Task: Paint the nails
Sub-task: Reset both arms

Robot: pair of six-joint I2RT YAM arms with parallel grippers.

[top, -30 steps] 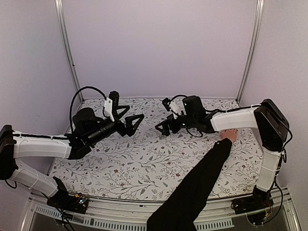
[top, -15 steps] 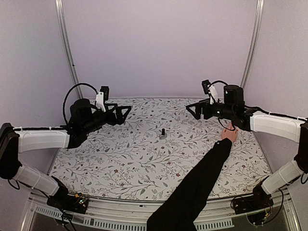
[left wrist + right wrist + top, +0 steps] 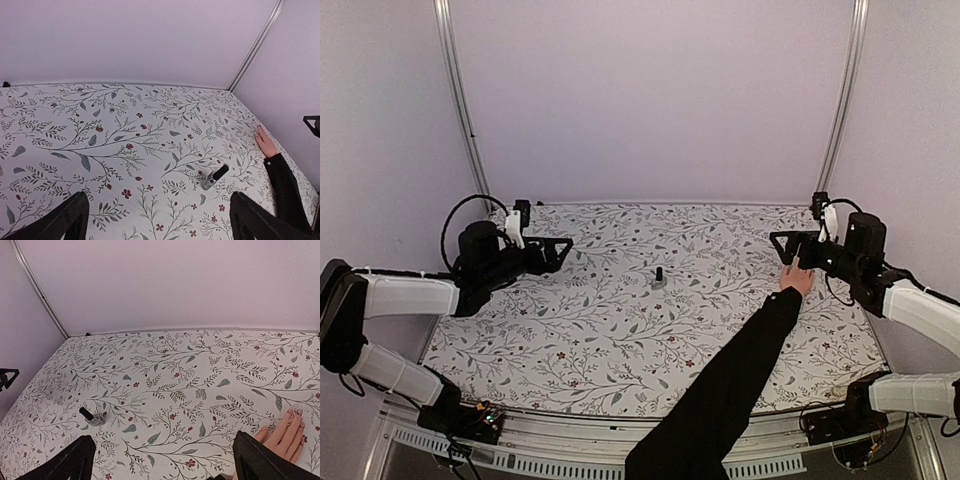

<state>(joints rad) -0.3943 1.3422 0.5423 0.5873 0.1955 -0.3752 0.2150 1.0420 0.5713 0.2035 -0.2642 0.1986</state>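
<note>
Now the nails (image 3: 298, 412), on a hand (image 3: 797, 279) lying flat on the tabletop (image 3: 620, 330), are resting right of the bottle (image 3: 659, 277); the left gripper (image 3: 558, 252) and right gripper (image 3: 782, 248) are hanging open, empty, flanking it.

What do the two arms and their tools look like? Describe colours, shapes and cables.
The left arm and right arm have white link shells, black joints and black wrist housings. The left tool and right tool are black, their fingers open triangular frames. A black cable loops over the left wrist.
</note>
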